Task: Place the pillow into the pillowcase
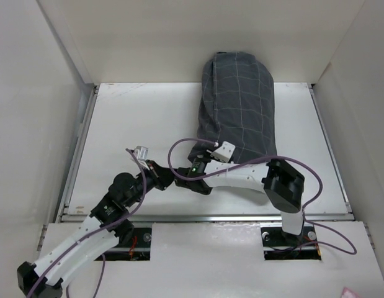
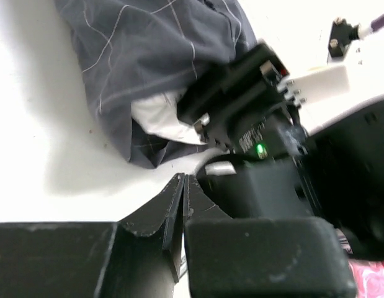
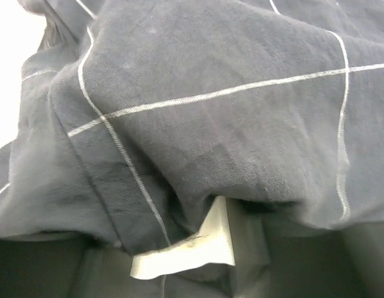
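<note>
Large white pillow (image 2: 156,118) is almost fully inside the dark grey windowpane-grid fabric pillowcase (image 1: 238,105); only a white corner shows at the near open end. The bundle lies lengthwise on the white table (image 1: 136,124), right of centre, with its far end riding up against the white back wall (image 1: 179,37).

Left gripper (image 2: 182,191): fingers pressed together, nothing between them, held above bare table just beside the case's mouth, not touching cloth.

Right gripper (image 2: 204,124): nosed into the mouth of the case. In the right wrist view, cloth drapes over the fingers, so I cannot tell its state or whether it holds anything. The white pillow shows through the open mouth there.

Obstructions: the right arm's black wrist body sits directly in front of the left gripper, close to it. A purple cable (image 1: 179,144) loops over the same spot.
</note>
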Controlling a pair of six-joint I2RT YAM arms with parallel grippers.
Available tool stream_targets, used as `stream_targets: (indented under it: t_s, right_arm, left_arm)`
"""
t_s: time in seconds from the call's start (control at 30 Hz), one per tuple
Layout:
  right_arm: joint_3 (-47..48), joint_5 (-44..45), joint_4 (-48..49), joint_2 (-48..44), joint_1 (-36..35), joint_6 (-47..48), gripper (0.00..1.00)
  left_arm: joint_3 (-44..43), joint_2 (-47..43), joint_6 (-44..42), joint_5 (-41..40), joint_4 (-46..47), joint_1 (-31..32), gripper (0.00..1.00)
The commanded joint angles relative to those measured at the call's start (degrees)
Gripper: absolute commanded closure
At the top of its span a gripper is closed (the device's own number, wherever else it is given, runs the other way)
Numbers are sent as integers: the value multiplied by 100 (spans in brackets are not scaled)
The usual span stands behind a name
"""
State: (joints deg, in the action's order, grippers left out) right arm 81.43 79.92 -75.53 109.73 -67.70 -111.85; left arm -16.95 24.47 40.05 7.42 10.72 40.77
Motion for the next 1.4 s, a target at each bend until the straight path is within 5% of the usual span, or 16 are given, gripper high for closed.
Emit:
stream_targets:
  t_s: [0.0,0.07,0.17,0.3,0.37,0.47,0.5,0.67,0.83,1.13,1.2,1.37]
  right_arm:
    - [487,1105,-384,145,275,-3994,37]
    - [488,842,-384,145,223,-3532,22]
    - [287,377,-384,-197,-84,-2320,12]
    - [-48,-396,-297,-452,-594,-967,0]
    - [22,-836,10,-453,-814,-122,0]
    - [23,-1731,2167,-532,-1017,3292,0]
    - [-100,-2256,3783,-749,-1017,5477,0]
    - [-514,-5565,5855,-1427,-1017,8359,0]
    - [-111,-7210,5603,-1718,-1017,10129,0]
    - [-548,-4136,4512,-2903,-1017,10667,5]
    - [-838,-3976,4512,-3315,-1017,10667,5]
    - [-1305,-3923,4687,-3661,-596,10614,18]
  left_arm:
    - [25,-460,257,146,-667,71,100]
    - [-28,-521,257,-11,-729,71,100]
    - [-151,-225,126,-170,-791,71,97]
    - [-493,389,-173,-293,-729,71,82]
    - [-773,637,-244,-390,-729,71,61]
    - [-1055,875,-244,-863,-1062,71,30]
    - [-1256,928,-244,-1074,-1429,71,29]
    - [-1951,613,800,-3209,-3178,71,11]
    - [-2111,15,1276,-3809,-3814,71,10]
    - [-1171,-66,1136,-2494,-2690,71,34]
    - [-917,101,1058,-2229,-2375,71,45]
    - [-362,830,829,-963,-126,71,46]
